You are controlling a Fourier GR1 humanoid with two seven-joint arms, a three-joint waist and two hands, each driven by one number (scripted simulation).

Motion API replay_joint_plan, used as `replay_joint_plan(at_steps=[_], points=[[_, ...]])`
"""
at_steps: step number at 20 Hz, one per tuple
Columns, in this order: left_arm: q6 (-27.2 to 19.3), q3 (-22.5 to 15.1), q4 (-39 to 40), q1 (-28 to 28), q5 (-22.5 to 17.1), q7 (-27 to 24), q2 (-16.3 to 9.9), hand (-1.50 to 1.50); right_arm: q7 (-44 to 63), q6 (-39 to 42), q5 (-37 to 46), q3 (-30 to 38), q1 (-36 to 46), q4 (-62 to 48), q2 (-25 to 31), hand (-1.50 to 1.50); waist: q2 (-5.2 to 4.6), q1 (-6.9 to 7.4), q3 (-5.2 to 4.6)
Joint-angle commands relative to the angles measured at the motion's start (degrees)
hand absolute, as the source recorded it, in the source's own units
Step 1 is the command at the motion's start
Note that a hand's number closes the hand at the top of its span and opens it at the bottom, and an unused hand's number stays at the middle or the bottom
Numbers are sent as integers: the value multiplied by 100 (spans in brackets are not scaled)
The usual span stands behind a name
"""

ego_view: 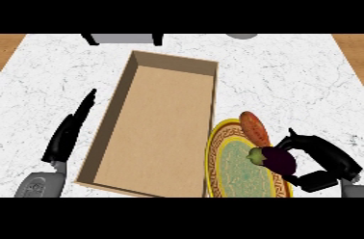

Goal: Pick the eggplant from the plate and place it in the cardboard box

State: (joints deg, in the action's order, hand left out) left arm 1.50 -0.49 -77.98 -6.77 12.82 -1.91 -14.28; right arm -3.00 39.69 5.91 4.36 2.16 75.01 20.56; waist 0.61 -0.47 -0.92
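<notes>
The cardboard box (153, 132) takes up the centre of the frame, a long open container whose brown floor holds nothing. Just beside its right wall, at the lower right of the frame, lies the plate (238, 173), yellow-rimmed with a patterned border and a pale green middle; its left edge sits against or just under the box wall (which of the two cannot be told). On the plate's right side rests the eggplant (276, 159), dark purple with a green stem end pointing left. The right hand (318, 158) curls round it, fingers above and thumb below. An orange-red oblong vegetable (254, 127) lies at the plate's upper right rim, just above the eggplant.

The left hand (68, 132) rests at the left of the frame, fingers straight and pointing up, well apart from the box.

The worktop (284, 74) is white marble with grey veins. Wooden floor (10, 45) shows at the upper corners, and a grey object with black parts (121, 38) sits at the top edge.
</notes>
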Motion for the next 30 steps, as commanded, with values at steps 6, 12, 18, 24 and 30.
replay_joint_plan(at_steps=[6, 12, 18, 24, 30], points=[[159, 181, -107, -100, -33, 184, 9, 0, -401, -809, 442, 199, -95, -57, -321, 150, -60, 48, 92], [9, -40, -44, -99, 172, 193, 214, 0, 414, -2370, 2094, -857, 203, 1109, -970, 150, 4, 124, 58], [204, -238, 60, -216, 258, 90, 167, 0, 1441, -2613, 3792, -1852, 1483, 1474, -745, 150, 88, 765, -99], [310, -305, 114, -300, 252, 100, 179, 0, 3118, -2839, 5285, -2771, 2528, 1612, -1539, 150, 125, 788, -57], [265, -236, 168, -329, 236, 152, 197, 0, 5117, -2636, 6585, -3490, 3616, 1466, -2039, 150, 132, 677, -8]])
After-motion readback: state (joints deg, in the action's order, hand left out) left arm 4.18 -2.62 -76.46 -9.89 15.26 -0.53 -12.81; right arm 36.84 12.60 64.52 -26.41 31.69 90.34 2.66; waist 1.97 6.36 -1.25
